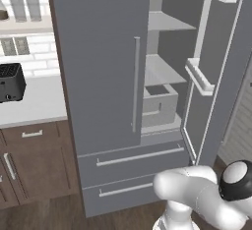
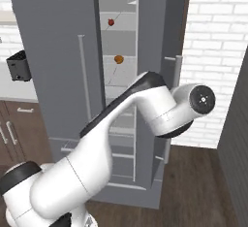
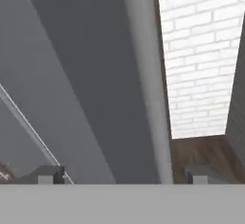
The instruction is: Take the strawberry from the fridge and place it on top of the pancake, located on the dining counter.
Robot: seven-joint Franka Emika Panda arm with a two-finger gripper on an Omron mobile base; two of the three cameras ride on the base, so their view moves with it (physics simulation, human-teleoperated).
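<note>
Two small fruits sit on your fridge shelves: the strawberry on an upper shelf, an orange-brown lump one below. Your gripper has its fingertips wide apart beside the open right door.

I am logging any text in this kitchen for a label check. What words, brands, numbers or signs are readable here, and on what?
None: no readable text in these pictures.
Fridge: plain grey doors, no brand or label.
Toaster: black, no markings that can be read.
Brick wall: bare, no sign.
</note>
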